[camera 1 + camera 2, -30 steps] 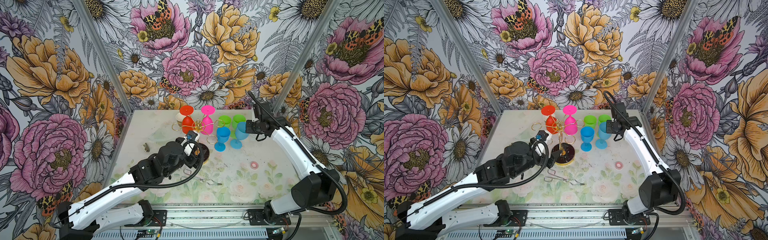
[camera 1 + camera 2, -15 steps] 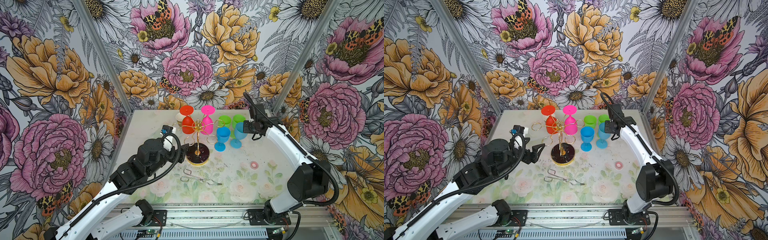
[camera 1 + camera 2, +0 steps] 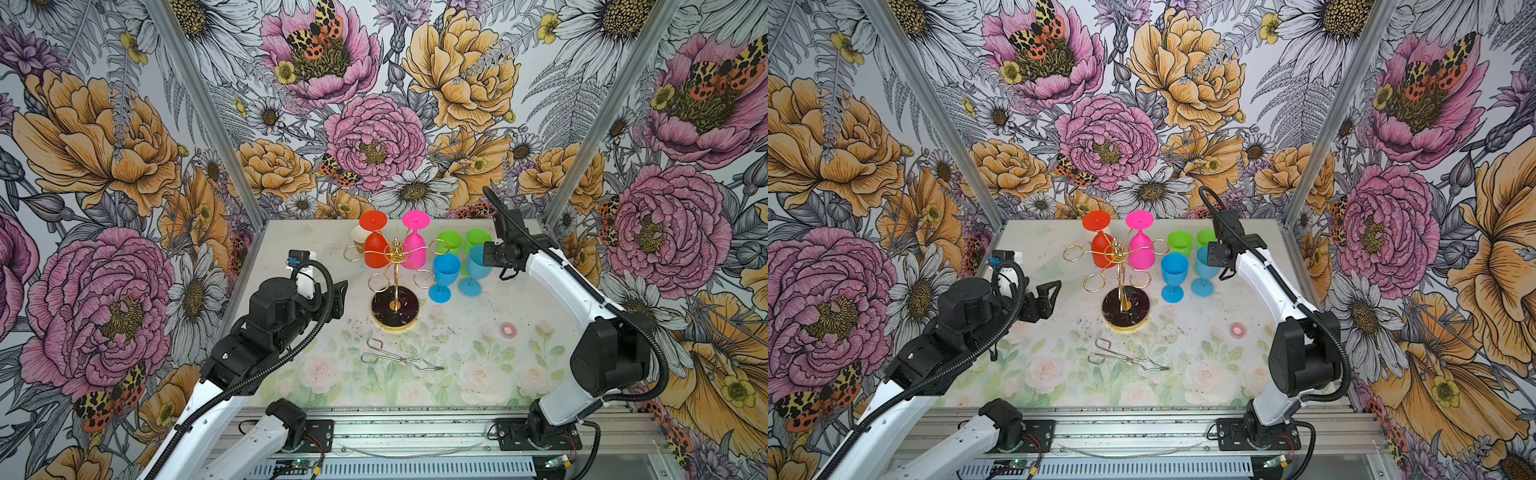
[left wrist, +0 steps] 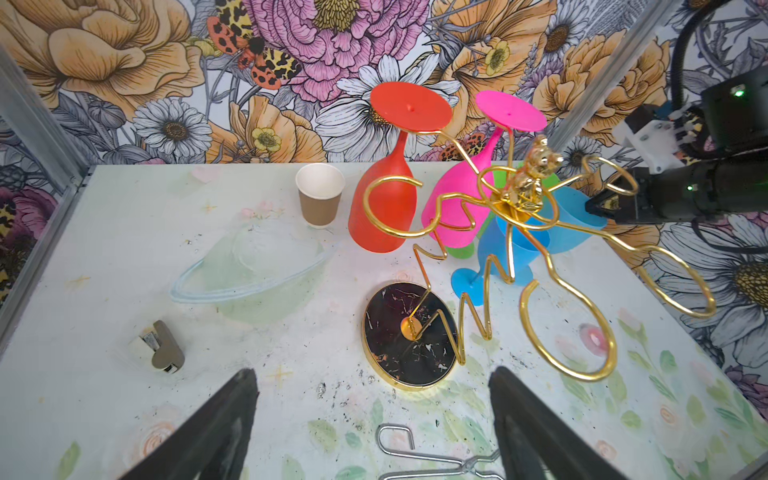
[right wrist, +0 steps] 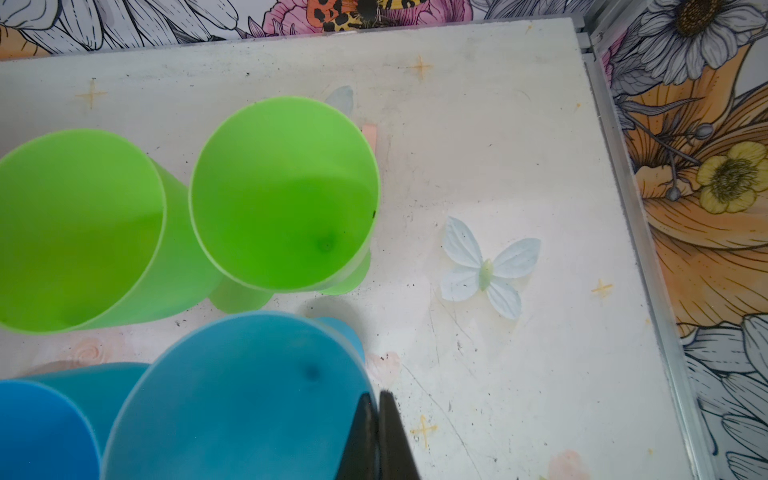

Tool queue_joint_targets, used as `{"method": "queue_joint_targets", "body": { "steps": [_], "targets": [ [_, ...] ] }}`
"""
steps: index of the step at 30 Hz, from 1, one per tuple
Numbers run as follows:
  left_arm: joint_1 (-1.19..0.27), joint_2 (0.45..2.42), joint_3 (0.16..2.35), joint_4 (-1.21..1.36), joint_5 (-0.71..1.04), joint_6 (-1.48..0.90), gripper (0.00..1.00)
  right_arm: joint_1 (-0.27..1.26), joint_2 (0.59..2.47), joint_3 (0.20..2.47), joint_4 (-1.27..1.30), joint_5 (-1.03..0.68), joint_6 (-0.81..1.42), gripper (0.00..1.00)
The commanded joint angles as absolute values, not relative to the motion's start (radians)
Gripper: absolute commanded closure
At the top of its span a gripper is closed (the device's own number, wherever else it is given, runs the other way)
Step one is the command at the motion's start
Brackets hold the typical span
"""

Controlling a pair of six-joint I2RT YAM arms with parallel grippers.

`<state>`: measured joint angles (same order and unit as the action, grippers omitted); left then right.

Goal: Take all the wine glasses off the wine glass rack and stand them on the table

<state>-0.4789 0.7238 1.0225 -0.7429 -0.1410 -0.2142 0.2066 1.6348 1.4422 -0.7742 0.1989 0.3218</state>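
Rack (image 3: 395,274) stands centre frame, with red glass (image 3: 375,253) and pink glass (image 3: 415,255) hanging inverted, feet caught in its upper loops. Left gripper (image 3: 1048,293) sits left of it, spread and empty, drawing back from it. Right gripper (image 5: 377,399) pinches the rim of a blue glass (image 5: 232,395).

The wine glass rack (image 3: 393,311) stood upright near the middle of the surface (image 3: 540,299). It was a gold wire stand with six curled loop arms spreading from a central post, a small gold figure on top and a round black base with a gold rim. A red wine glass (image 3: 375,254) and a pink wine glass (image 3: 415,257) hung upside down on its two far arms, side by side, feet uppermost. Just to the rack's right, off it, a blue wine glass (image 3: 446,270) and a second blue glass (image 3: 477,269) stood on their feet. Two green glasses (image 3: 449,241) were close behind. The right pincer (image 5: 379,397) pinched the second blue glass at its rim.
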Motion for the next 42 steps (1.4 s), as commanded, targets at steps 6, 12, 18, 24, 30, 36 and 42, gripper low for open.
{"method": "queue_joint_targets", "body": {
  "steps": [6, 12, 18, 24, 30, 36, 42],
  "targets": [
    [-0.286, 0.715, 0.983, -0.758, -0.027, -0.203, 0.12, 0.219, 1.656, 1.43, -0.73, 0.215, 0.333, 1.0],
    [-0.201, 0.708, 0.96, -0.756, -0.014, -0.172, 0.11, 0.225, 1.665, 1.424, -0.727, 0.214, 0.334, 1.0],
    [-0.172, 0.694, 0.924, -0.729, -0.024, -0.158, 0.11, 0.228, 1.666, 1.413, -0.721, 0.216, 0.336, 1.0],
    [-0.166, 0.667, 0.884, -0.686, -0.038, -0.154, 0.1, 0.235, 1.663, 1.404, -0.716, 0.218, 0.332, 0.97],
    [-0.16, 0.671, 0.863, -0.672, -0.026, -0.143, 0.1, 0.237, 1.657, 1.395, -0.713, 0.216, 0.332, 0.9],
    [-0.158, 0.669, 0.85, -0.66, -0.021, -0.137, 0.1, 0.237, 1.633, 1.395, -0.713, 0.203, 0.329, 0.77],
    [-0.16, 0.675, 0.845, -0.653, -0.006, -0.128, 0.09, 0.236, 1.592, 1.415, -0.718, 0.16, 0.323, 0.6]
  ]
}}
